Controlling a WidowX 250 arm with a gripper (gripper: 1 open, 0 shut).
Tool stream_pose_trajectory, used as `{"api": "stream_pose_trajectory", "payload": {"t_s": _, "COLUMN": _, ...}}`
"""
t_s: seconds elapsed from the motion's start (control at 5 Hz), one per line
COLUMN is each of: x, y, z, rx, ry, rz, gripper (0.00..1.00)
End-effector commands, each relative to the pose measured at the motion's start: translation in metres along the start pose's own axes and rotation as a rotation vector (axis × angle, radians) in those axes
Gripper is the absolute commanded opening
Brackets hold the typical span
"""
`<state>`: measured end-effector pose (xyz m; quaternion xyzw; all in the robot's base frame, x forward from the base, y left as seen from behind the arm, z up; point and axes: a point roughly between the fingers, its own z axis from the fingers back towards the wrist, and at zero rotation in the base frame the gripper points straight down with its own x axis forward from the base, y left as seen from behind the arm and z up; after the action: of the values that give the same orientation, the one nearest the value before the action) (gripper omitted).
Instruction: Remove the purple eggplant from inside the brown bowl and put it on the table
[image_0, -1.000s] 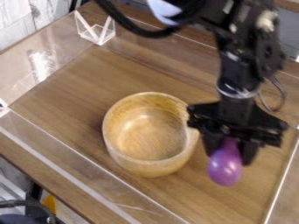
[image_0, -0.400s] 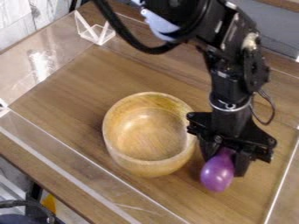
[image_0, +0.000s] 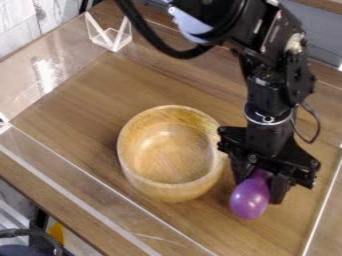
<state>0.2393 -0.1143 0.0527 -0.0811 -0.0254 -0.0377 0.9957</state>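
The purple eggplant (image_0: 246, 204) is outside the brown bowl (image_0: 168, 151), low over the table (image_0: 94, 95) just right of the bowl's rim. I cannot tell whether it touches the wood. My gripper (image_0: 259, 187) points straight down over it, its black fingers (image_0: 277, 184) closed around the eggplant's upper part. Only the rounded lower end shows below them. The light wooden bowl stands upright, with nothing visible inside.
Clear plastic walls (image_0: 54, 60) run along the table's left and near edges. A small clear plastic stand (image_0: 107, 32) sits at the back left. The table's right edge is close to the gripper.
The gripper has sunk toward the table with the eggplant in it and rolled about its vertical axis. The eggplant now sits lower beside the bowl.
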Motion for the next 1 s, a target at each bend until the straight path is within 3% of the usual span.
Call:
{"api": "stream_pose_trajectory", "payload": {"t_s": 0.0, "x": 0.012, "y": -0.01, "z": 0.025, "rx": -0.028, "ry": -0.068, "rz": -0.056, "gripper": 0.0}}
{"api": "stream_pose_trajectory", "payload": {"t_s": 0.4, "x": 0.014, "y": -0.009, "z": 0.035, "rx": -0.029, "ry": -0.097, "rz": 0.028, "gripper": 0.0}}
{"api": "stream_pose_trajectory", "payload": {"t_s": 0.8, "x": 0.025, "y": 0.008, "z": 0.031, "rx": -0.035, "ry": -0.116, "rz": 0.062, "gripper": 0.0}}
